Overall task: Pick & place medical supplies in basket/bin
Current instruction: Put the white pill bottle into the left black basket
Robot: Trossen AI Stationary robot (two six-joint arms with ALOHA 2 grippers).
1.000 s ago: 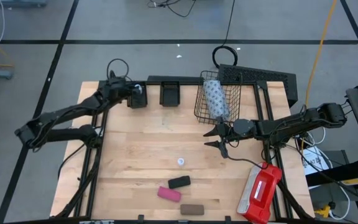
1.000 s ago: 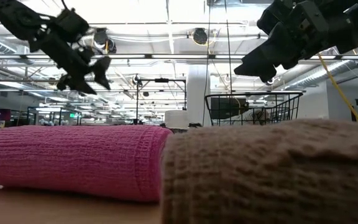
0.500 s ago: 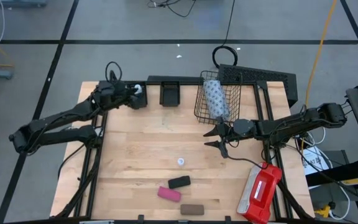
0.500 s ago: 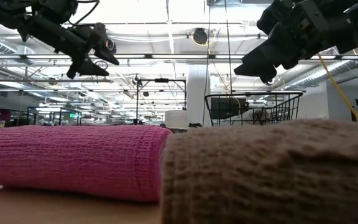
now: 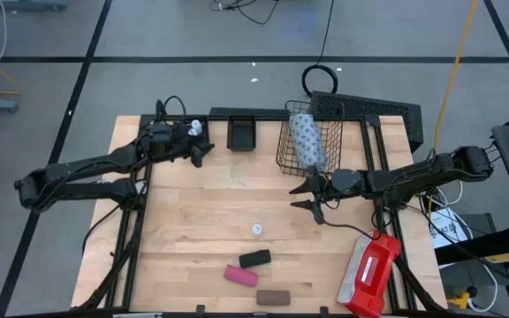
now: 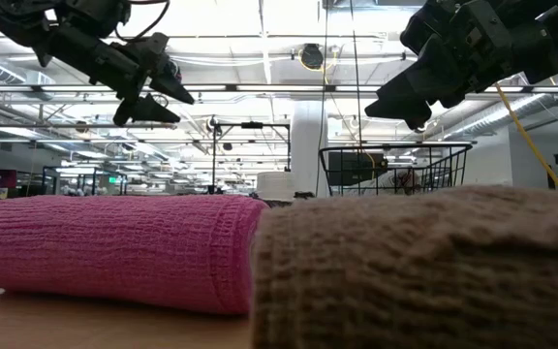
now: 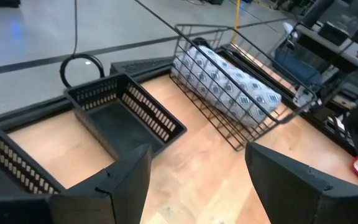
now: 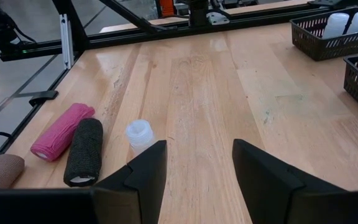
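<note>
The black wire basket (image 5: 312,141) stands at the far edge with the dotted blue-grey pack (image 5: 306,140) leaning inside it. Two small black trays (image 5: 241,132) sit to its left; the left tray (image 5: 193,134) holds white vials (image 5: 194,127). One white vial (image 5: 257,230) stands alone mid-table. Black (image 5: 254,259), pink (image 5: 240,275) and brown (image 5: 272,297) blocks lie near the near edge. My left gripper (image 5: 203,154) hovers open just near-right of the left tray. My right gripper (image 5: 295,197) hovers open, near side of the basket, empty.
A large red-and-white case (image 5: 369,274) lies at the table's near right corner. In the right wrist view the lone vial (image 8: 139,134) stands beside the black block (image 8: 84,151) and the pink block (image 8: 61,130). Bare wood (image 5: 210,203) stretches between the two grippers.
My left gripper has risen from over the left tray and drawn toward the table's right and near side, now off the tray's edge. The white vials show in that tray where the gripper covered it before. My right arm has kept still.
</note>
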